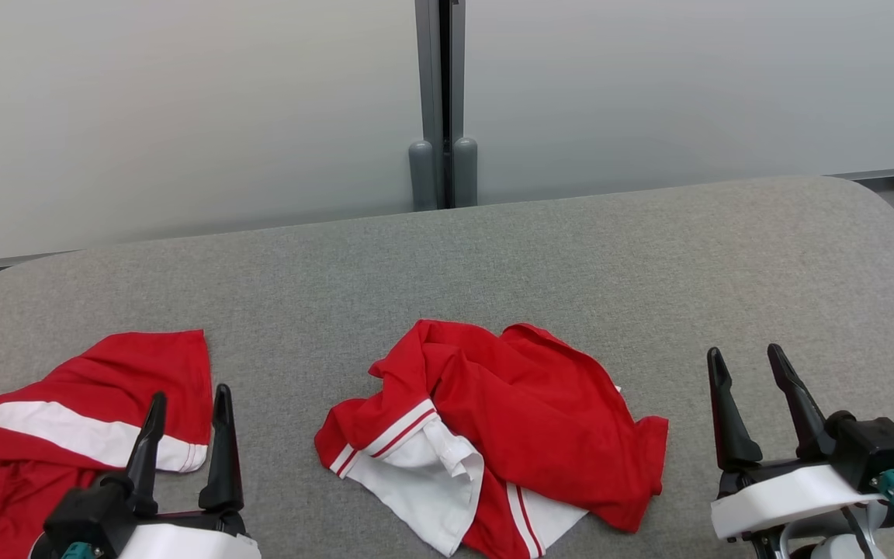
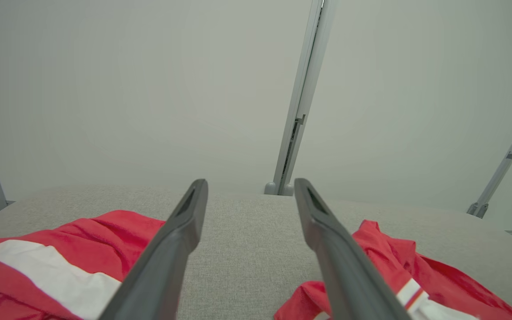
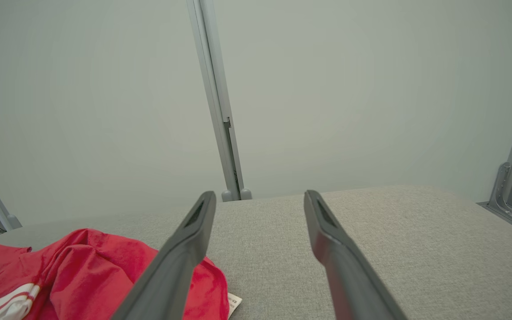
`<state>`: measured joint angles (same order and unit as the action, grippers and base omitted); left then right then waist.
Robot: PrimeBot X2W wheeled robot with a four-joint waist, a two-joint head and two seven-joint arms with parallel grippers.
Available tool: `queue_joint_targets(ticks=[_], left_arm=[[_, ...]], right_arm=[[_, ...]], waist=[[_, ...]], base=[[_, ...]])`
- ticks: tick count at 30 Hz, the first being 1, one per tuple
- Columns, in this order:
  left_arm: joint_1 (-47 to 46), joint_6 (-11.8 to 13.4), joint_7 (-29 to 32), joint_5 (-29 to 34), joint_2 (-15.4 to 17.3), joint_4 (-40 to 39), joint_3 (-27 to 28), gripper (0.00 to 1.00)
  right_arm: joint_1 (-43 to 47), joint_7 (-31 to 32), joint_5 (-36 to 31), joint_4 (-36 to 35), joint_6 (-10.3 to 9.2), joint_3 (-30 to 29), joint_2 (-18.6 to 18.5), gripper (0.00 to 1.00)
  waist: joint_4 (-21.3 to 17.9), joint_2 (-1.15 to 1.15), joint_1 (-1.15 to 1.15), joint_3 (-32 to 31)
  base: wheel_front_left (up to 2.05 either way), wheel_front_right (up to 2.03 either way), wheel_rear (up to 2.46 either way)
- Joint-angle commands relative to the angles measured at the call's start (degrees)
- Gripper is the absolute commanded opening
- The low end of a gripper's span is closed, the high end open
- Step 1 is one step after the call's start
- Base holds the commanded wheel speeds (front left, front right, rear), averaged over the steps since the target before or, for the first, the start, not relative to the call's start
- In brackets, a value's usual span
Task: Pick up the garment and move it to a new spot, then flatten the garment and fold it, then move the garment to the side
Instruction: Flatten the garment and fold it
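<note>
Nearest: left gripper (image 1: 190,392) and right gripper (image 1: 744,352) are held well above the table at the near edge, jaws spread wide, nothing in either. Left one is by the edge of a second red-and-white piece (image 1: 98,404) at near left; not touching. Right one is over bare cloth.

Btwn them, ctr-near, lies the garment (image 1: 524,419): red top w/ white striped panels, crumpled in a heap and folded over itself, a white tag (image 3: 234,304) poking out on its right side.

Step in hand, by my read: the first pick-up, not yet begun. Next move prob. needs an arm reaching inward and down to pinch a raised fold, w/o snagging the left-hand piece.

Beyond: grey fabric-covered table (image 1: 571,256), rounded far corners; its far half looks a fair new spot. Behind it are frosted wall panels (image 1: 183,116) w/ a grey post (image 1: 441,93) at the join.
</note>
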<state>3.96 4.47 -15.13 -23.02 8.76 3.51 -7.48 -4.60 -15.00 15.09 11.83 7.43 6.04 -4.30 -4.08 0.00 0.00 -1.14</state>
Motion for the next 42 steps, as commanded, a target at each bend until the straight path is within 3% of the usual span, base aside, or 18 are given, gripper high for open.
queue_joint_targets(ticks=[1, 9, 13, 22, 29, 30, 31, 32, 42], left_arm=[[0.0, -0.4, 0.0, 0.4, 0.0, 0.0, 0.4, 1.0], [0.4, -2.1, 0.0, 2.0, -2.0, 1.1, 1.9, 1.0], [0.3, -2.2, 0.0, 2.5, -2.6, 1.6, 2.3, 1.0], [0.4, -3.0, 0.0, 2.5, -3.5, 3.2, 2.5, 1.0], [0.2, -3.7, 0.0, 2.9, -3.7, 4.3, 2.7, 1.0], [0.2, -3.8, 0.0, 2.9, -3.7, 4.4, 2.8, 1.0], [0.1, -3.9, 0.0, 3.0, -3.7, 4.5, 2.8, 1.0], [0.1, -3.9, 0.0, 3.0, -3.7, 4.6, 2.8, 1.0], [0.0, -4.3, 0.0, 3.1, -3.3, 5.2, 2.7, 1.0]], right_arm=[[-0.2, -0.3, -0.2, 0.1, 0.11, -0.1, -0.3, 1.0], [0.0, 1.7, 3.0, 3.0, 0.11, 2.0, -0.8, 1.0], [-0.7, 6.7, 4.4, 5.2, 0.11, 3.7, -1.7, 1.0], [0.1, 24.3, 9.9, 10.4, 0.11, 6.9, -1.8, 1.0], [-0.6, 27.8, 12.9, 13.1, 0.11, 7.5, -0.6, 1.0], [-0.6, 27.8, 13.2, 13.4, 0.11, 7.4, -0.6, 0.55], [-0.7, 27.5, 13.6, 13.8, 0.11, 7.1, -0.5, 0.24], [-0.6, 27.4, 13.8, 14.0, 0.11, 6.8, -0.4, 0.0], [-3.4, 23.6, 14.9, 10.5, 0.11, 7.3, -0.8, 0.0]], waist=[[0.0, 0.0, 0.0, 0.0], [0.2, 0.0, 0.0, -0.2], [0.6, 0.0, 0.0, -0.1], [2.4, 0.0, 0.0, -0.4], [3.7, 0.0, 0.0, -0.5], [3.8, 0.0, 0.0, -0.6], [3.9, 0.0, 0.0, -0.7], [4.1, 0.0, 0.0, -0.7], [4.6, 0.0, 0.0, -1.0]], base=[[0.0, 0.0, 0.0], [0.0, 0.0, 0.0], [0.0, 0.0, 0.0], [0.0, 0.0, 0.0], [0.0, 0.0, 0.0], [0.0, 0.0, 0.0], [0.0, 0.0, 0.0], [0.0, 0.0, 0.0], [0.0, 0.0, 0.0]])
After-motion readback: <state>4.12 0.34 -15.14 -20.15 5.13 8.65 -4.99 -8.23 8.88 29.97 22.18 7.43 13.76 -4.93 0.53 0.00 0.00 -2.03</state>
